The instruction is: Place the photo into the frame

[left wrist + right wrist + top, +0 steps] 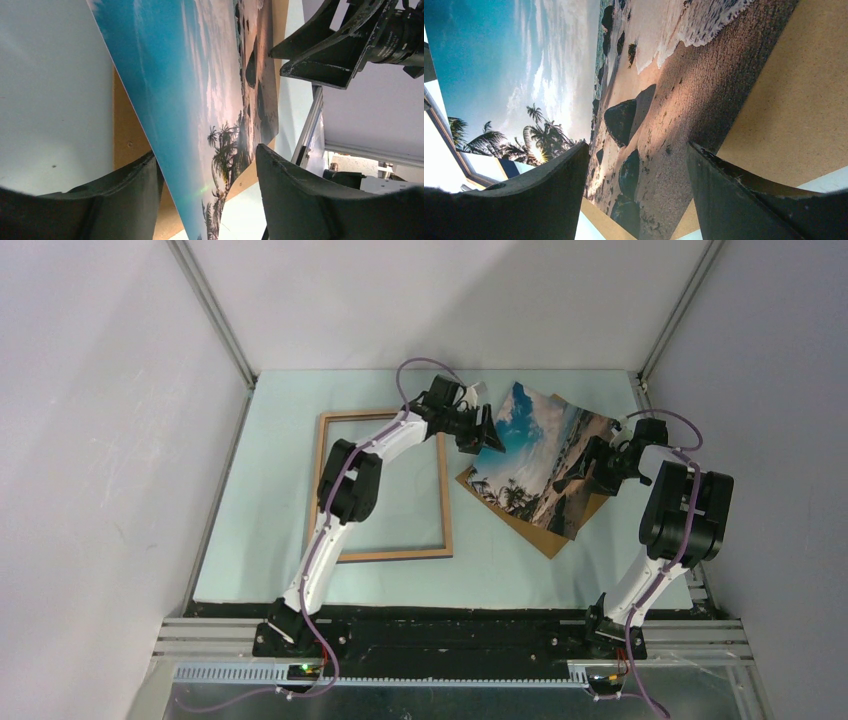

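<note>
Top external view showed the photo [540,455] slanting across a brown backing board [545,538] on the worktop [270,490], just right of the wooden frame [446,510], its left side lifted off the board. The left arm's fingers [100,200] and the right arm's fingers [524,195] stood open, straddling opposite edges of the print.

Bare surface [500,575] lies open at lower centre. The left arm [350,485] crosses the frame [395,554] left of centre. The left pincer [484,436] and right pincer [572,474] flank the photo [535,445], upper right.
</note>
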